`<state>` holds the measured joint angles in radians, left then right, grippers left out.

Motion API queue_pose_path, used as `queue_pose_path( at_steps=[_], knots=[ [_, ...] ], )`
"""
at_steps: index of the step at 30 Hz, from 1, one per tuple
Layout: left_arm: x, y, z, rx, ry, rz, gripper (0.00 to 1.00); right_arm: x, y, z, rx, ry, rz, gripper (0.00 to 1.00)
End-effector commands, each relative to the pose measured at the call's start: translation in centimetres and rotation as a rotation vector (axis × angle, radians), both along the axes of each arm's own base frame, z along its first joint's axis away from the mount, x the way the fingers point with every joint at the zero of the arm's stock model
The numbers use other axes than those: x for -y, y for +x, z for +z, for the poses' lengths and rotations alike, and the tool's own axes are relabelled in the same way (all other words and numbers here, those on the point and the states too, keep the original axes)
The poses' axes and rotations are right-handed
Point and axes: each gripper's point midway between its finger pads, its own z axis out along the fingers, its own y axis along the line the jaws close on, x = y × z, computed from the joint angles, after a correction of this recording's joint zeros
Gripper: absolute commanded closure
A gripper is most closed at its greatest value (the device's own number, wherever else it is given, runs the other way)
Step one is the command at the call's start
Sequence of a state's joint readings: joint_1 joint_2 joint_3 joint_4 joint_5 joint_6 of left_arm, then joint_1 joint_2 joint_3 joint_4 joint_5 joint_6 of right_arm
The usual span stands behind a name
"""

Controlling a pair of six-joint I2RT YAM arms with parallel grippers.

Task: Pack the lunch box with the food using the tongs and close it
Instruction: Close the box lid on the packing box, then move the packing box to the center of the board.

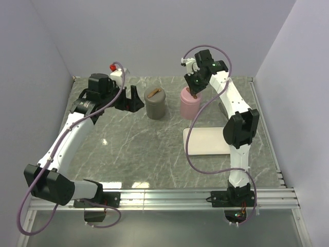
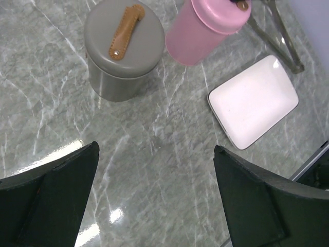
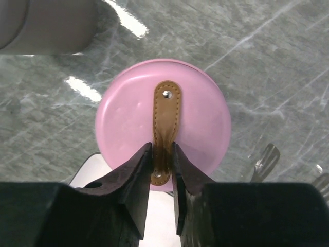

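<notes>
A pink round lunch box container (image 1: 189, 103) stands at the back of the table with its lid on, a brown leather strap (image 3: 167, 110) across the top. My right gripper (image 3: 163, 146) comes down on it from above, its jaws pinching the near end of that strap. A grey round container (image 1: 154, 103) with the same kind of strap (image 2: 125, 32) stands to its left, lid on. My left gripper (image 2: 154, 149) hovers open over bare table to the left of the grey container (image 2: 118, 56). The tongs (image 2: 280, 36) lie right of the pink container (image 2: 205, 31). No food is in view.
A white rounded tray (image 1: 205, 140) lies flat in front of the pink container, by the right arm. Walls close in the table at the back and on both sides. A metal rail runs along the near edge.
</notes>
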<state>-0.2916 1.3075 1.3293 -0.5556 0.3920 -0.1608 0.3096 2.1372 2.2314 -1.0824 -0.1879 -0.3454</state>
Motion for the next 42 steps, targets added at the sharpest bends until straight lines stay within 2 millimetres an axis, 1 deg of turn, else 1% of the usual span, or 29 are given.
queue_pose_path(
  at_steps=[1,2,4,5,7,8,9,11,12,14,15,16,17,19,20,21,22,23,24,28,32,33,34,35,36,37,38,41,42],
  knots=[
    [0.1,1.0,1.7,0.009,-0.127,0.017,0.01,-1.2,-1.0,4.9,0.091,0.105,0.026,0.71],
    [-0.2,1.4,2.1,0.021,-0.160,0.010,0.01,-1.2,-0.9,6.5,0.131,0.137,0.022,0.67],
    [-0.4,1.7,2.8,0.025,-0.217,0.015,0.01,-1.6,-1.1,8.1,0.152,0.208,0.036,0.62],
    [-0.8,2.0,3.1,0.036,-0.243,0.015,0.01,-1.7,-1.0,10.0,0.195,0.259,0.023,0.60],
    [-1.1,2.8,4.2,0.074,-0.293,0.024,0.01,-0.5,-0.7,11.4,0.212,0.344,-0.015,0.58],
    [-1.6,3.2,4.6,0.086,-0.310,0.034,0.00,-0.8,-0.8,13.5,0.231,0.452,-0.022,0.57],
    [-1.8,4.0,5.0,0.103,-0.324,0.036,0.01,0.8,-0.4,13.9,0.228,0.497,-0.063,0.56],
    [-2.4,5.1,5.7,0.110,-0.346,0.052,0.01,1.2,-0.4,15.7,0.204,0.640,-0.107,0.53],
    [-2.6,6.1,4.9,0.085,-0.353,0.062,0.01,3.1,0.1,15.4,0.187,0.673,-0.167,0.53],
    [-3.5,7.4,5.0,0.083,-0.369,0.080,0.01,4.2,0.6,15.1,0.142,0.737,-0.268,0.53],
    [-3.6,8.2,4.1,0.054,-0.378,0.084,0.01,5.2,0.9,13.9,0.120,0.728,-0.339,0.52],
    [-3.9,8.9,4.2,0.054,-0.403,0.096,0.01,6.7,1.2,13.0,0.107,0.725,-0.399,0.52],
    [-4.5,9.5,4.0,0.047,-0.415,0.111,0.02,7.1,1.3,12.4,0.080,0.738,-0.453,0.53],
    [-4.4,10.8,2.9,0.008,-0.449,0.116,0.02,8.5,1.4,9.8,0.049,0.707,-0.543,0.53],
    [-5.4,11.6,2.8,0.005,-0.458,0.139,0.02,8.9,1.5,8.9,0.046,0.686,-0.571,0.53],
    [-5.4,12.6,1.4,-0.039,-0.467,0.154,0.03,9.2,1.4,7.6,0.023,0.669,-0.592,0.54],
    [-5.3,12.9,0.9,-0.067,-0.476,0.152,0.05,9.3,1.3,5.8,-0.027,0.650,-0.620,0.55],
    [-5.1,13.5,1.0,-0.073,-0.484,0.141,0.06,9.3,1.3,4.9,-0.060,0.645,-0.632,0.57],
    [-5.1,14.3,-0.5,-0.117,-0.495,0.149,0.07,9.2,1.2,3.9,-0.097,0.646,-0.646,0.58],
    [-4.3,16.3,-2.5,-0.158,-0.567,0.113,0.20,9.4,1.5,-0.7,-0.196,0.691,-0.725,0.58],
    [-3.1,17.7,-4.5,-0.230,-0.661,0.037,0.30,10.1,2.3,-3.3,-0.275,0.758,-0.822,0.58],
    [-2.9,18.3,-6.2,-0.271,-0.674,0.041,0.31,10.7,2.2,-4.2,-0.301,0.767,-0.861,0.57],
    [-2.8,18.6,-6.6,-0.283,-0.681,0.034,0.33,10.6,2.2,-4.8,-0.334,0.787,-0.893,0.57],
    [-2.6,18.9,-6.8,-0.289,-0.688,0.024,0.34,10.4,2.3,-5.1,-0.344,0.803,-0.892,0.57],
    [-2.2,19.0,-7.9,-0.324,-0.702,0.007,0.35,9.9,1.7,-5.8,-0.387,0.825,-0.890,0.57],
    [-1.9,19.3,-8.0,-0.329,-0.705,-0.004,0.36,9.5,2.1,-5.9,-0.397,0.867,-0.897,0.57],
    [-1.7,19.6,-9.1,-0.354,-0.706,-0.002,0.36,9.1,2.0,-6.4,-0.423,0.888,-0.898,0.57],
    [-1.5,20.3,-10.2,-0.368,-0.715,-0.014,0.36,7.9,2.0,-7.6,-0.472,0.919,-0.889,0.56],
    [-0.2,20.0,-10.5,-0.385,-0.712,-0.037,0.36,7.6,2.3,-7.4,-0.477,0.924,-0.875,0.55]
  ],
)
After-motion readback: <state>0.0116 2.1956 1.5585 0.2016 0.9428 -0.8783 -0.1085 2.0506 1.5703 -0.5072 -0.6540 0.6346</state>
